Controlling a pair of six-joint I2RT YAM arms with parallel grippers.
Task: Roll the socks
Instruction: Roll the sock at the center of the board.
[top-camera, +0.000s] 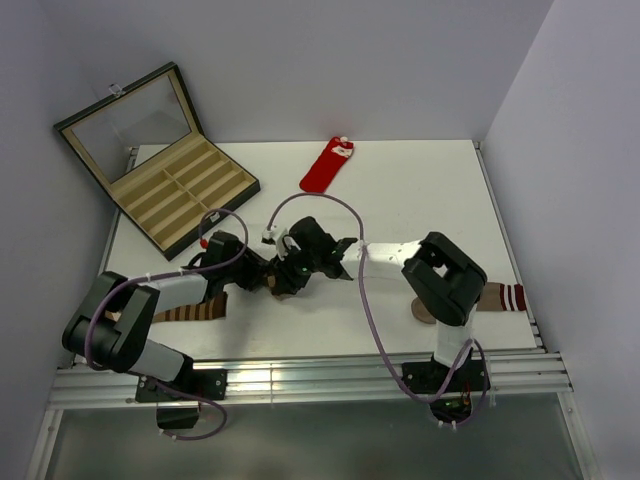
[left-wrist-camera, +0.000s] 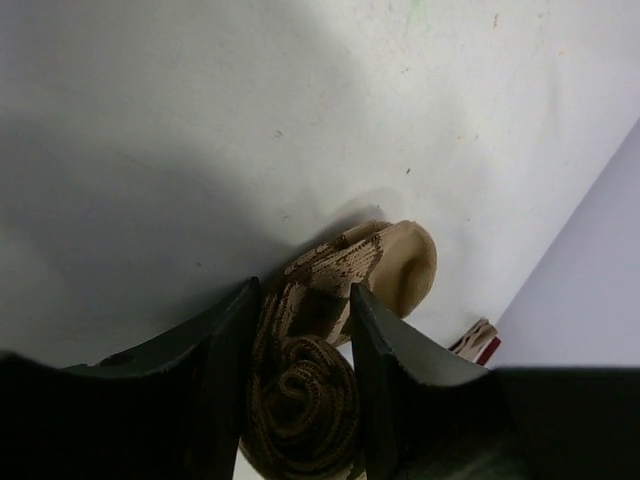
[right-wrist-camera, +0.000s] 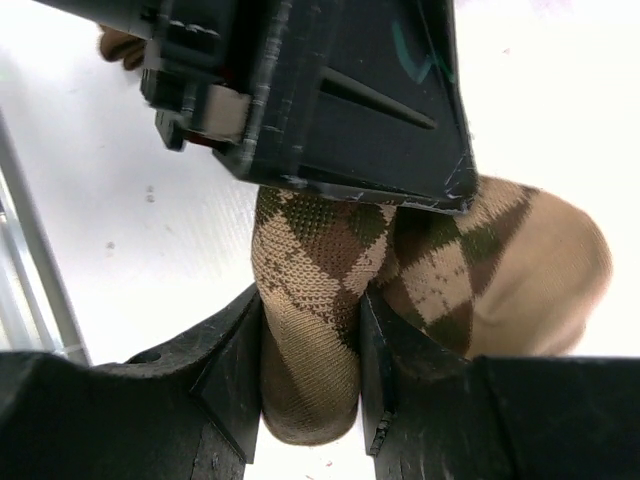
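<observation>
The argyle sock (right-wrist-camera: 320, 260) is held at mid-tabletop (top-camera: 430, 190).
Being soft and light, it is pinched across the rolled end by the left fingers (left-wrist-camera: 215, 375) and at the other end of the roll by the right fingers (right-wrist-camera: 225, 375).

The rolled sock (right-wrist-camera: 320, 270) sat on the counter (top-camera: 420, 200) between left claw (left-wrist-camera: 303, 290) and right claw (right-wrist-camera: 312, 300). A second sock (top-camera: 325, 167) lay behind it; open case (top-camera: 150, 205) at far left.

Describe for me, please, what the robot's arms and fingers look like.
Both the left arm and right arm have pale grey-white links between bulky black joints. A thin mauve cable loops along each. The fingers are black and wedge-shaped.
</observation>
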